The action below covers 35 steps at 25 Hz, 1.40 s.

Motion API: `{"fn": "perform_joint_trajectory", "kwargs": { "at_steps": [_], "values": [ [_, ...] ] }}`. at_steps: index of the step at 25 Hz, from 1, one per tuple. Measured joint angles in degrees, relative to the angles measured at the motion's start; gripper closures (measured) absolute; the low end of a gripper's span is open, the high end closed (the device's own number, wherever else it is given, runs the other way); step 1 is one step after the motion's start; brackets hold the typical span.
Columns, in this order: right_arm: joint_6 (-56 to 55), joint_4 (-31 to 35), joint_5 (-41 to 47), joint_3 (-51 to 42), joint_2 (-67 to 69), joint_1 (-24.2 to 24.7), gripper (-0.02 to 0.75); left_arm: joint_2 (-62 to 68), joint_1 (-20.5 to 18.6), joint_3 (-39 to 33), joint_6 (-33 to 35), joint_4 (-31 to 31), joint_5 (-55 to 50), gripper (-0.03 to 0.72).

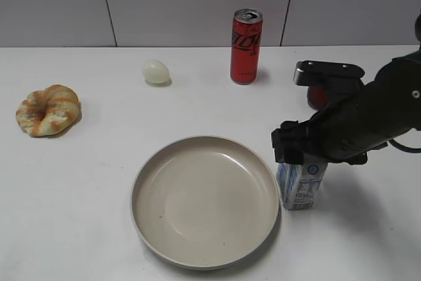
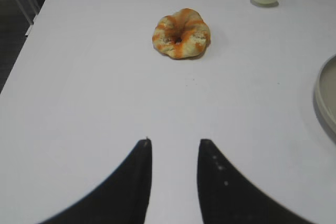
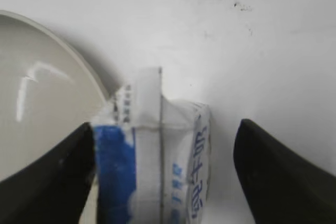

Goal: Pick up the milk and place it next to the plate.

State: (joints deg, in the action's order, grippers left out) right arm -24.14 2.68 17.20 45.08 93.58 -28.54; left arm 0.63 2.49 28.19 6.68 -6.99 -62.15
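Right wrist view: milk (image 3: 157, 156) white carton, blue trim, flat top, standing upright at plate's (image 3: 47, 114) 3 o'clock rim, just beside it. Right gripper (image 3: 165, 177) fingers spread; left finger against carton, right finger clear of it. Bare table at carton's 3 o'clock. Left gripper (image 2: 173, 153) slightly parted, holding nothing.

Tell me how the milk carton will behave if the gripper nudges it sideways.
The milk carton stands upright, taller than wide, so it may tip rather than slide. Its creased paper walls probably dent under pressure. The plate rim right beside it could stop it moving that way.
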Motion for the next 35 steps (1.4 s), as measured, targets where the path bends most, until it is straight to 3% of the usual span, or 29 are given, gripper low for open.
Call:
{"fn": "perform_joint_trajectory", "kwargs": {
  "at_steps": [7, 12, 20, 35],
  "values": [
    [7.31, -0.05, 9.63, 6.29, -10.30, 0.00, 0.121, 0.00, 0.00, 0.00, 0.00, 0.00, 0.00, 0.456],
    [16.16, -0.16, 22.82, 10.24, -19.94, 0.00, 0.121, 0.00, 0.00, 0.00, 0.00, 0.00, 0.00, 0.456],
    [22.51, -0.46, 43.01, 9.09, -36.15, 0.00, 0.134, 0.00, 0.00, 0.00, 0.00, 0.00, 0.00, 0.456],
    [29.46, 0.15, 45.22, -15.03, -79.21, 0.00, 0.143, 0.00, 0.00, 0.00, 0.00, 0.00, 0.00, 0.457]
  ]
}}
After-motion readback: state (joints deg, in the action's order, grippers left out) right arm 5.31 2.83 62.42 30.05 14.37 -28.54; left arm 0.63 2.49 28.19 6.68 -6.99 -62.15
